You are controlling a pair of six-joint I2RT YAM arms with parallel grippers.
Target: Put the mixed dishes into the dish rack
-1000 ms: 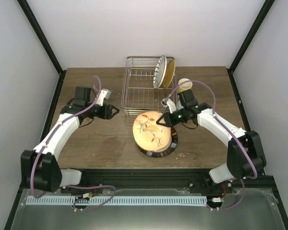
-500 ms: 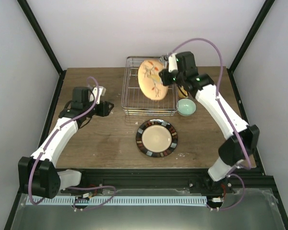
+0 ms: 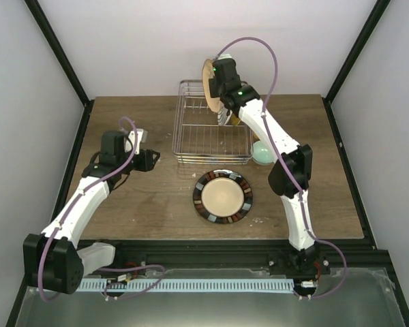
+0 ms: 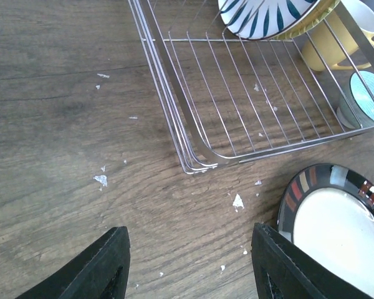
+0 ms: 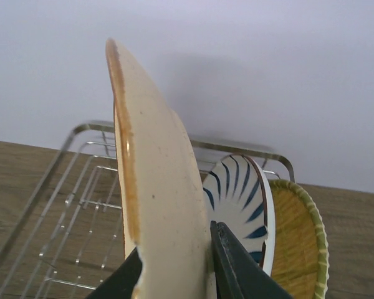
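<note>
One plate lies flat on the counter (image 3: 143,204) nearest the arm bases: the dark-rimmed plate (image 3: 223,197). It is bare now, whereas a second ago a beige plate with a painted pattern lay on top of it. Off to its left the left tool (image 4: 187,268) hangs low over the wood, fingers partly open and empty, having only drifted slightly. The mint-green bowl (image 3: 263,152) sits on the counter just beside the near right corner of the dish rack (image 3: 179,129).

Inside the rack, toward its far right, a white plate with dark radial stripes (image 5: 240,199) stands on edge with a woven yellow plate (image 5: 296,249) right behind it. The yellow mug (image 4: 340,40) stands past them just outside the rack's right side.

Farthest back, the right tool (image 5: 177,277) pinches the lower rim of the beige plate (image 5: 162,205). Half a second ago this plate hung tilted over the rack; it has since been turned fully on edge and carried above the rack's far side, just left of the striped plate.

The plate looks ready to be lowered into a slot. The dark-rimmed plate and bowl are still unloaded.
</note>
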